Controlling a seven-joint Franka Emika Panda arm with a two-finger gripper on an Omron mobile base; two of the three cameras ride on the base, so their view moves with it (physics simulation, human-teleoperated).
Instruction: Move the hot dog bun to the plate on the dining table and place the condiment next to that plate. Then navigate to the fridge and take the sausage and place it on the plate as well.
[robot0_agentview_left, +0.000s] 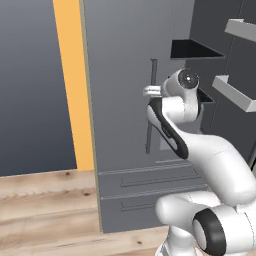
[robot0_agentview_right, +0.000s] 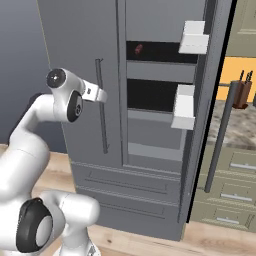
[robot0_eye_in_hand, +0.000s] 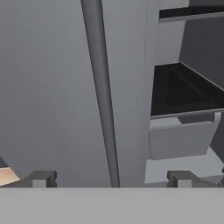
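Kitchen: grey fridge (robot0_agentview_right: 95, 75) w/ one door open, knife block (robot0_agentview_right: 243, 90) on counter (robot0_agentview_right: 235, 122).

floor (robot0_agentview_left: 45, 200): light wood planks, running under the fridge and the robot base; bare where visible.
fridge (robot0_agentview_left: 125, 75): grey, standing on the floor; left door shut, right door swung open.
fridge shelves (robot0_agentview_right: 150, 95): two dark compartments one above the other, seen through the open right side; the lower one looks bare.
upper shelf (robot0_agentview_right: 155, 51): a small reddish item (robot0_agentview_right: 139, 48) lies at its left end; too small to identify.
door bins (robot0_agentview_right: 184, 106): two white bins on the open door's inner face, contents not visible.
counter (robot0_agentview_right: 235, 125): far right, speckled stone top, a knife block (robot0_agentview_right: 243, 92) standing on it.
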